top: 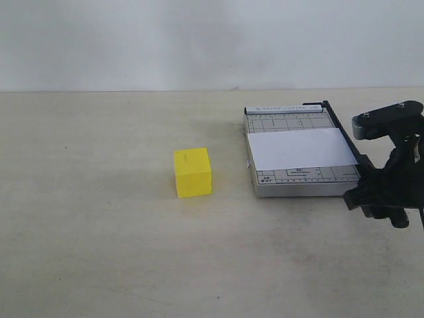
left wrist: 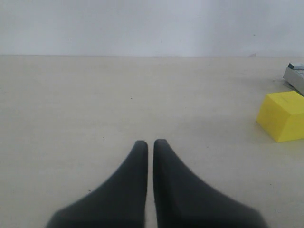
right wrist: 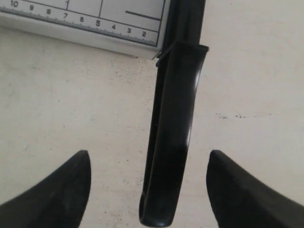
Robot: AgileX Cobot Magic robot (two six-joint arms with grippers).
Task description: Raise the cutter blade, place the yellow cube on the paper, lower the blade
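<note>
right gripper gapes wide astride the cutter blade handle without touching it; left gripper closed, empty.

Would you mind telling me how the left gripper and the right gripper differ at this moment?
The left gripper is shut, while the right gripper is open. The left gripper holds nothing; the right gripper straddles the handle of the cutter blade without touching it. Both have dark, tapered fingers.
</note>
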